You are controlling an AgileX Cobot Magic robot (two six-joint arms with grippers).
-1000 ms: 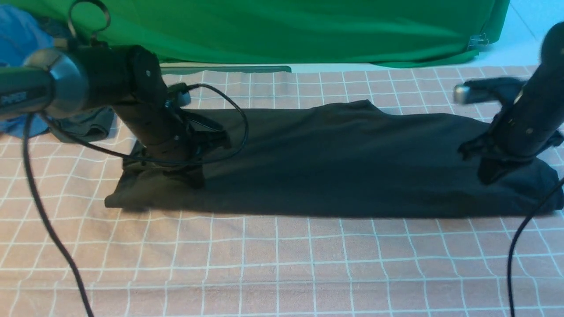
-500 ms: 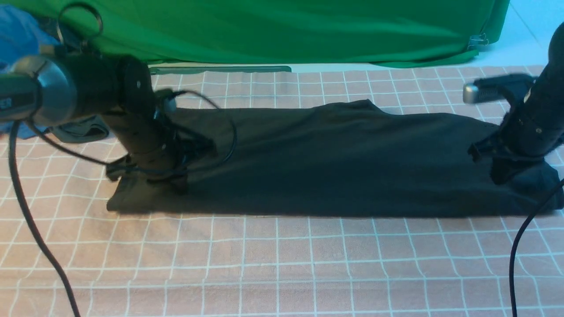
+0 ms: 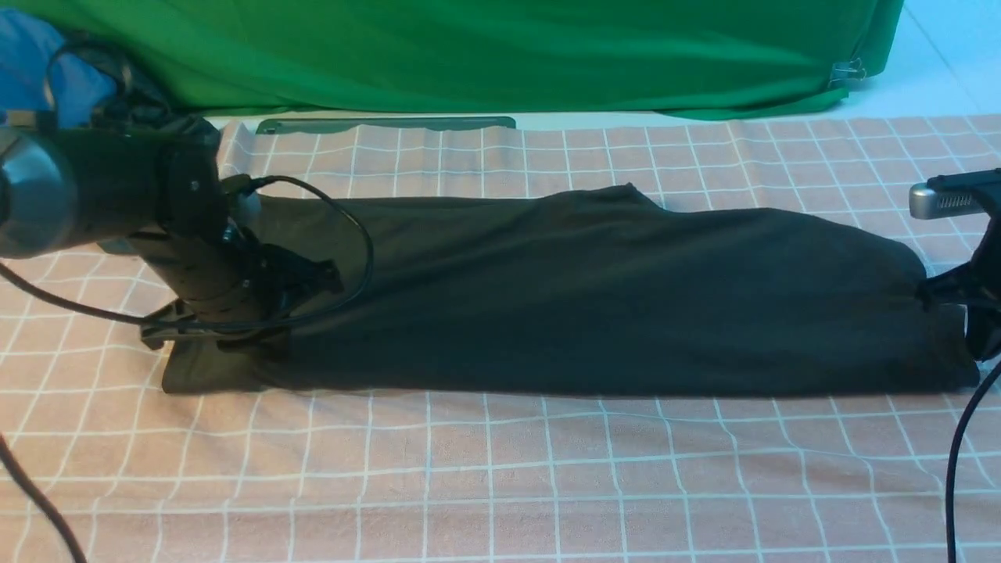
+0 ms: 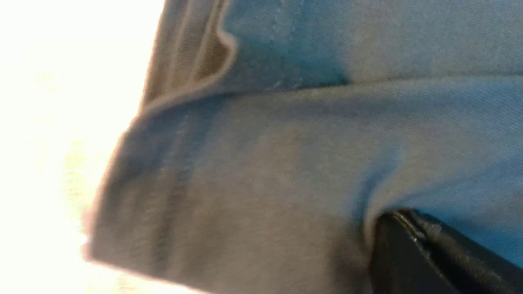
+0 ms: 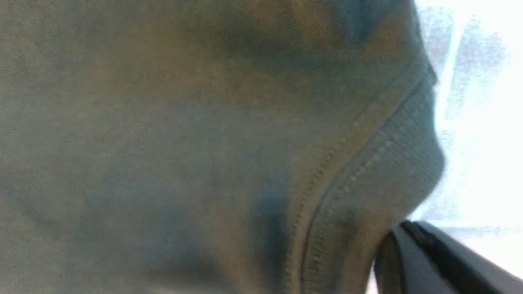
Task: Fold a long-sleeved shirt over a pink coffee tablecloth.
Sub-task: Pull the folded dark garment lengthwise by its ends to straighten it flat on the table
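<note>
1. Grippers stand at both ends of the long-sleeved shirt (image 3: 594, 297) in the front view. The shirt lies as a long dark band across the middle of the pink coffee tablecloth (image 3: 500, 469), running from 9 o'clock to 3 o'clock. The left gripper (image 3: 215, 348) is down on its 9 o'clock end. The right gripper (image 3: 974, 324) is on its 3 o'clock end, at the frame edge. The fingers themselves are partly hidden from this side. A green backdrop cloth (image 3: 500, 55) hangs at 12 o'clock, and a blue garment (image 3: 31, 62) sits at 10 o'clock.
2. Left wrist view: the long-sleeved shirt (image 4: 265, 163) fills nearly the whole frame, with a stitched hem edge showing. The fabric puckers in against one black finger (image 4: 421, 257), so the left gripper is pinching the shirt.
3. Right wrist view: a ribbed, stitched edge of the long-sleeved shirt (image 5: 367, 175) curls round one dark finger (image 5: 433, 261). The right gripper is likewise clamped on the shirt.
</note>
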